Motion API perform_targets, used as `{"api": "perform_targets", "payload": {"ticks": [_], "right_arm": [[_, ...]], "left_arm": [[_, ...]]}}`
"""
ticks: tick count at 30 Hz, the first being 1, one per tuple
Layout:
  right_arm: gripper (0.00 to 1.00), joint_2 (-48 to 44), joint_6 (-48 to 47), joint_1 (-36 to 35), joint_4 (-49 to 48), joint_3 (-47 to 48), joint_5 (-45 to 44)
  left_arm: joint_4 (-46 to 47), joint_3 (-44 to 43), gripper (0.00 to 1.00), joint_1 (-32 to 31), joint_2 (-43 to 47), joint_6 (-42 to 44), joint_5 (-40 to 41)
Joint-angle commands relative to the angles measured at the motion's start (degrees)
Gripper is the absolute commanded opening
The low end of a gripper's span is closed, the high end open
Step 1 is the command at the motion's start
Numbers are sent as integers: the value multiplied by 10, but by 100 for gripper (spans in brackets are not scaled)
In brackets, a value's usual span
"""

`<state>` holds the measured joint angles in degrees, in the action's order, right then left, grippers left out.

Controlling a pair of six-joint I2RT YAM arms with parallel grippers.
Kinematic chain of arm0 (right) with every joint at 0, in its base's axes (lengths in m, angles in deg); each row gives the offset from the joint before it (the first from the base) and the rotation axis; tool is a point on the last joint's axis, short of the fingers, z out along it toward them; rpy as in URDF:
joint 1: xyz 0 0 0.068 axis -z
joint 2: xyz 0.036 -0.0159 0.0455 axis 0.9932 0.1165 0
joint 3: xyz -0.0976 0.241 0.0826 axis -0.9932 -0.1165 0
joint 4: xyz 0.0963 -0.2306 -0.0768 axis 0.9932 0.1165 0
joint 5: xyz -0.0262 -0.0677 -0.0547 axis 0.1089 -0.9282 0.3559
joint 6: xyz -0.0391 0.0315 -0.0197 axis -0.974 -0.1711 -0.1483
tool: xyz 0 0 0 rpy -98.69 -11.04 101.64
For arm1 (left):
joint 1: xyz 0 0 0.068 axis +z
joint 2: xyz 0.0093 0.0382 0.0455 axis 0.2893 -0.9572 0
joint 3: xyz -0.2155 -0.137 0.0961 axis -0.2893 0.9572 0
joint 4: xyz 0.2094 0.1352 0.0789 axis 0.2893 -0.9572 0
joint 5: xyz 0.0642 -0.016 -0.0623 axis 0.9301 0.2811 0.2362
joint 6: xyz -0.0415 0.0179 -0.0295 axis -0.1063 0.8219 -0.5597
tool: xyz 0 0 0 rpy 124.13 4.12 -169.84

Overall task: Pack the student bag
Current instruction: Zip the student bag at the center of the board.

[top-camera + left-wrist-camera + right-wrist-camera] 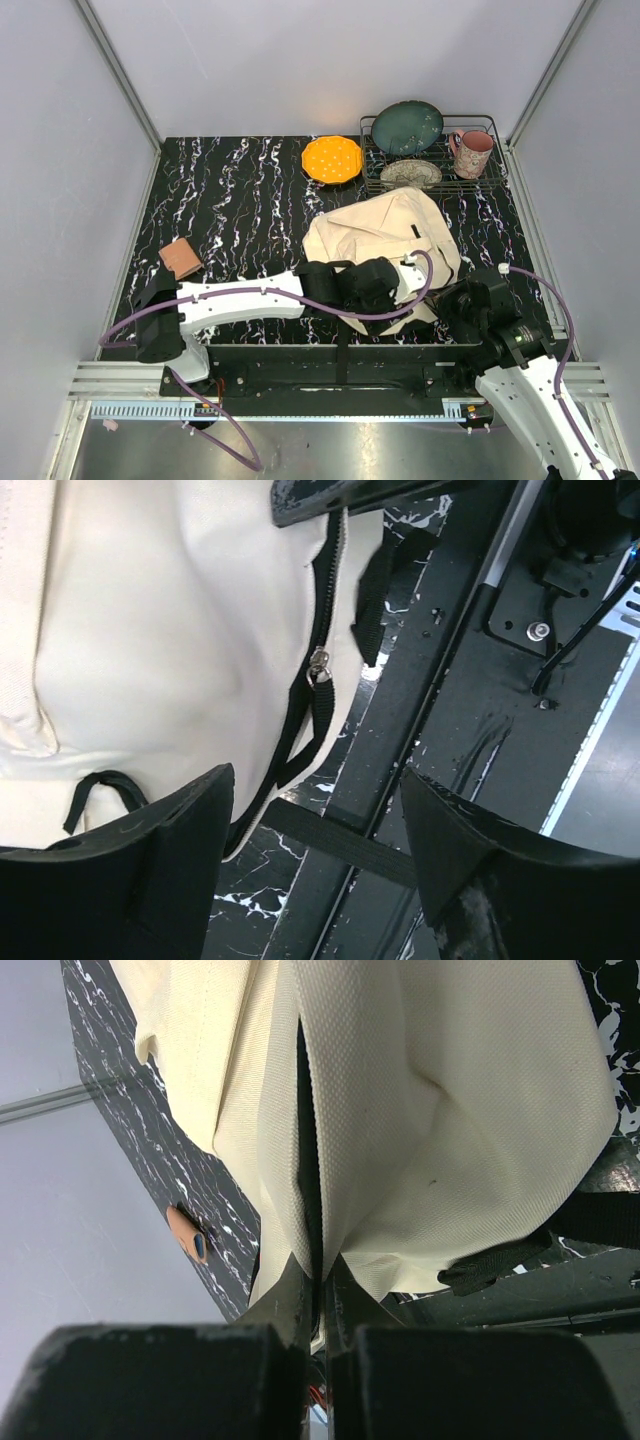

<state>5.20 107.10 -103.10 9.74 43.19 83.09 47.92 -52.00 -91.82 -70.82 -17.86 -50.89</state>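
With my right hand [322,1295] clenching the student bag [385,235], I should centre the released left hand [315,775] on the zipper pull [318,667] at twelve o'clock.

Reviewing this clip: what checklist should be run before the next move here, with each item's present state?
1. Right gripper shut on the student bag fabric: ok.
2. Left gripper, fingers apart: ok.
3. Zipper pull between the left fingers: not ok, it lies beyond their tips.
4. Bag's main opening unzipped: cannot tell.
5. Brown block packed: not ok, it lies on the table left of the bag.
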Motion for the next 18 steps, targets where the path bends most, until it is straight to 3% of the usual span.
{"api": "perform_targets", "payload": {"ticks": [1, 3, 6, 7, 8, 16, 18], "right_arm": [[1, 3, 0, 4, -62, 9, 2], [1, 5, 1, 4, -63, 9, 3], [1, 8, -1, 3, -63, 10, 2], [1, 9, 0, 4, -64, 10, 2], [1, 9, -1, 5, -64, 11, 2], [2, 10, 1, 4, -66, 9, 1], [2, 11, 1, 4, -67, 9, 2]], "left_arm": [[31, -31, 69, -4, -8, 5, -49], [32, -31, 63, -4, -17, 0, -45], [34, -34, 45, -4, -32, -7, -41], [34, -38, 33, -4, -35, -11, -40], [34, -38, 31, -4, -36, -12, -41], [34, -34, 27, -4, -47, -21, -8], [34, -34, 31, -4, -49, -22, 2]]}}
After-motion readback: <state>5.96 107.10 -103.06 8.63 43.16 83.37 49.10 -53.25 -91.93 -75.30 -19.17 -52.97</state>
